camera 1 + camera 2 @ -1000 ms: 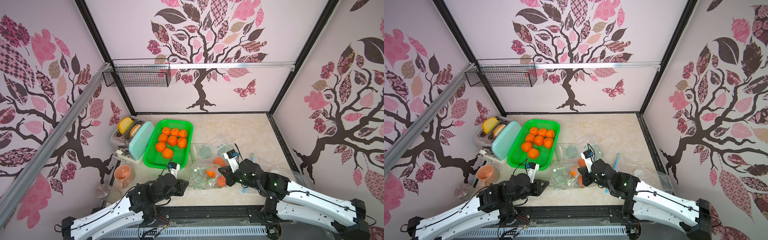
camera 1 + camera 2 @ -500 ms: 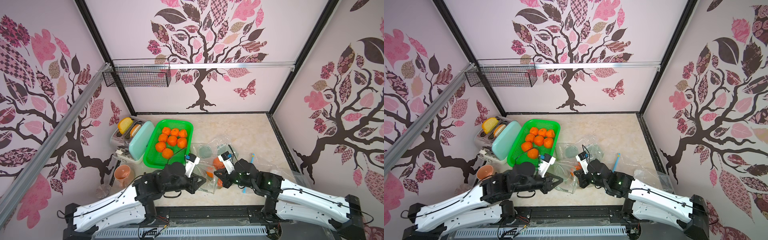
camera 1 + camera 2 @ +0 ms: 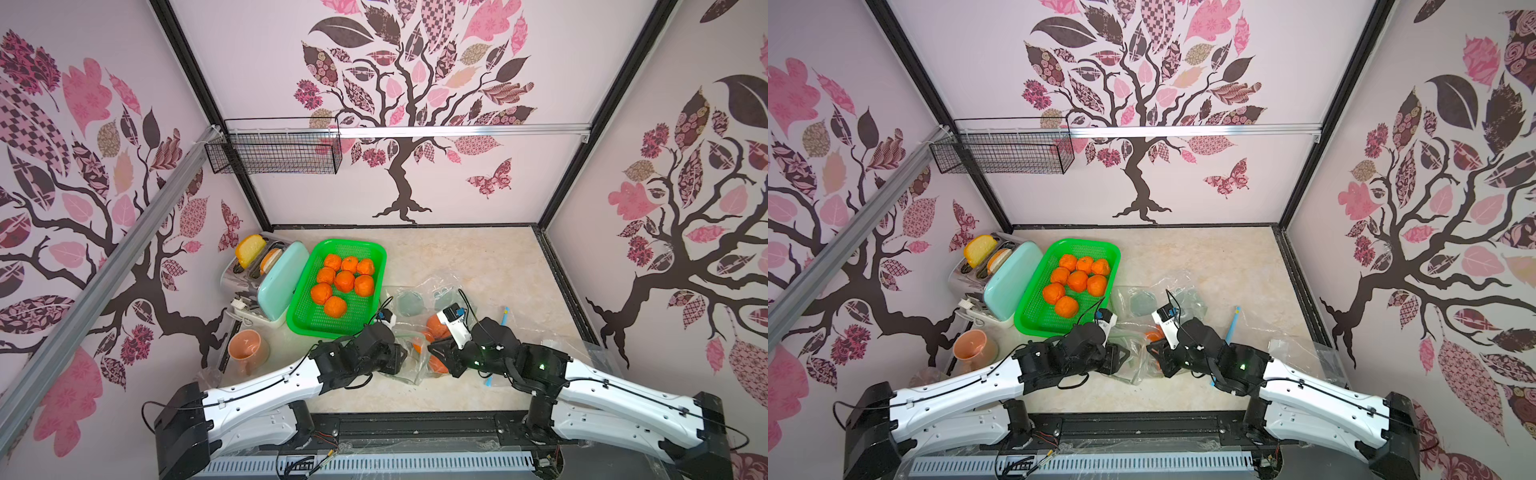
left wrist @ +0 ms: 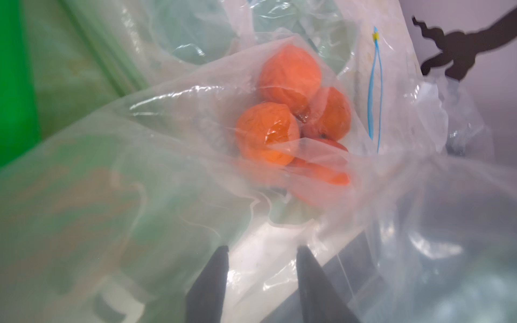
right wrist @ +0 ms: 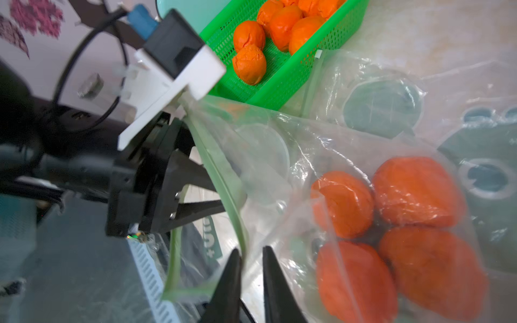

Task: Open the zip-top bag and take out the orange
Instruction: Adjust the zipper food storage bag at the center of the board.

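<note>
Clear plastic, crumpled and glossy: the bag [image 3: 411,361] lies on the table [image 3: 457,257] near its front edge, between the two arms and just right of the green tray [image 3: 302,291]. Four oranges [image 5: 414,190] sit bunched in its right end, seen through the film in both wrist views. None is out yet (the tray oranges [image 3: 345,280] lie loose and are no part of this bag).

The green zip strip [image 5: 223,179] stands parted into a loop, so the mouth looks open and faces left. The left gripper [image 4: 260,249] sits at that mouth with its jaws spread. Film drapes across them, but nothing is clamped. That placing suits reaching in or holding the mouth wide.

The right gripper [image 5: 250,251] is at the near side of the rim, its jaws a little apart with the strip running into the gap. The gap looks wider than the film, so I judge it released rather than pinching.

One claw on each lip is how a zip gets pulled apart, and that step seems done. What remains is for one claw to go in through the mouth to an orange while the other steadies the slippery bag.
</note>
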Motion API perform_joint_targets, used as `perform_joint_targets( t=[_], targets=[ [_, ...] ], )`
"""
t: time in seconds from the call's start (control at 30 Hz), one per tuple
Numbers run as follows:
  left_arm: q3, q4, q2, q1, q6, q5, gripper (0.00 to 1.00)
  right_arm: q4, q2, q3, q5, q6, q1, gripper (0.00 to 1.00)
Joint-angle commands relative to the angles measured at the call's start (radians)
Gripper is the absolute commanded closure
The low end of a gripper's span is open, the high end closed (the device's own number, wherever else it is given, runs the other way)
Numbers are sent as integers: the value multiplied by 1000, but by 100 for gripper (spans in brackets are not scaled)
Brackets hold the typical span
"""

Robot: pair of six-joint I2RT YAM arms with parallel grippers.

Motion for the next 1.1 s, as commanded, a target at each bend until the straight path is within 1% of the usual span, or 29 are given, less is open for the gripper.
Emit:
perform_joint_targets(
  t=[0.0,0.07,0.1,0.17,0.2,0.23,0.3,0.37,0.4,0.47,0.5,0.57,0.6,0.77,0.8,0.93,1.07],
  targets=[
    [-41,134,24,2,-7,42,52,-85,-14,67,-43,-46,3,53],
    [-46,146,44,2,6,85,51,-116,-47,77,6,-56,3,41],
    [-46,148,54,0,11,95,51,-123,-67,74,50,-61,3,39],
    [-52,161,68,-6,15,116,50,-134,-90,64,161,-56,-9,37],
    [-56,172,75,-14,16,121,49,-145,-82,64,190,-51,-38,37],
    [-63,182,80,-22,16,121,48,-162,-64,72,188,-45,-82,36],
    [-80,216,94,-43,16,121,46,-178,-6,72,103,-15,-242,34],
    [-90,243,111,-57,14,118,45,-146,39,39,-28,10,-389,33],
    [-90,252,121,-65,21,116,44,-111,59,13,-85,11,-443,32],
    [-84,253,139,-84,36,107,43,-72,93,-21,-122,24,-510,32],
    [-80,247,147,-88,39,104,43,-65,116,-26,-128,17,-524,31],
    [-75,237,158,-90,43,101,42,-58,154,-34,-91,9,-525,27],
    [-75,230,159,-90,45,95,42,-49,176,-39,-83,13,-526,27],
    [-99,224,145,-89,44,82,41,45,253,-86,-181,21,-526,26],
    [-105,225,141,-90,45,80,41,58,268,-92,-181,18,-526,26],
    [-116,222,136,-90,47,72,41,96,322,-91,-194,12,-527,32],
    [-122,218,135,-90,49,67,41,112,376,-81,-203,1,-527,43]
  ],
)
